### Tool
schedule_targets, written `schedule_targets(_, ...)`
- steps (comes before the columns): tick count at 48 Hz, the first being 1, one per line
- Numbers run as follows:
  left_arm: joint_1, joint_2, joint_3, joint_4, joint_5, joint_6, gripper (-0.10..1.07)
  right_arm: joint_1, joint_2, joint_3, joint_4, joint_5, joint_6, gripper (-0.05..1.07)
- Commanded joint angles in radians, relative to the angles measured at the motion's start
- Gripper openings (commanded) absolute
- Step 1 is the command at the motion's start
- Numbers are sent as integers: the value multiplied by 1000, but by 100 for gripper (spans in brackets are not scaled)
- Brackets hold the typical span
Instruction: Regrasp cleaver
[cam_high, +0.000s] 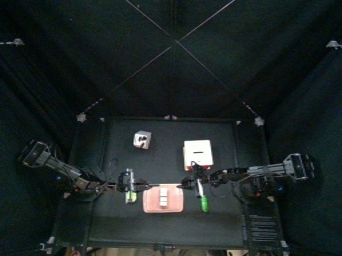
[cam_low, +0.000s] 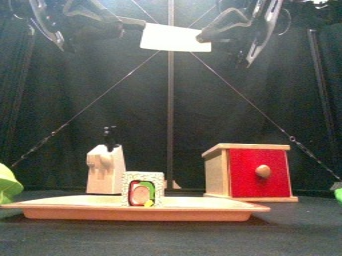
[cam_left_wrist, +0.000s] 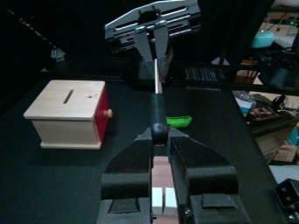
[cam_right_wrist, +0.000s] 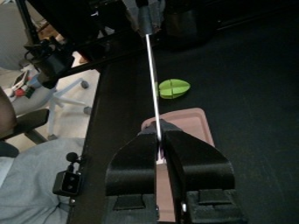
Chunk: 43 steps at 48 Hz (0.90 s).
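The cleaver (cam_low: 174, 38) hangs high above the table between both arms, its pale blade broadside to the front view. My left gripper (cam_left_wrist: 156, 133) is shut on the black handle (cam_left_wrist: 156, 105). From there the blade runs edge-on to the right arm's gripper (cam_left_wrist: 155, 54). In the right wrist view my right gripper (cam_right_wrist: 158, 136) is shut on the thin blade (cam_right_wrist: 149, 79), which stretches away toward the left arm. From above, the two grippers (cam_high: 134, 184) (cam_high: 198, 184) face each other over the table's front half.
Below the cleaver lies a pink plate (cam_low: 67, 208) with a sushi roll (cam_low: 143, 190) on it. A wooden box (cam_low: 247, 172) with a red knobbed front stands to the right, a white knife block (cam_low: 104, 168) to the left. A green object (cam_right_wrist: 173, 87) lies beside the plate.
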Motion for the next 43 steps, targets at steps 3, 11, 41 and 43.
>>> schedule_targets(3, 9, 0, -11, -2, 2, 2, 42, 5, -12, -5, 3, -31, 0, 19)
schedule_targets(11, 11, -11, -35, -98, -40, 9, 42, 9, -34, 25, 15, -43, 8, 19)
schedule_targets(41, 104, -118, -74, -316, -278, 14, 95, 17, -201, 155, 44, -69, -2, 19)
schedule_targets(43, 109, -120, -75, -341, -296, 14, 96, 17, -201, 156, 44, -74, -2, 19)
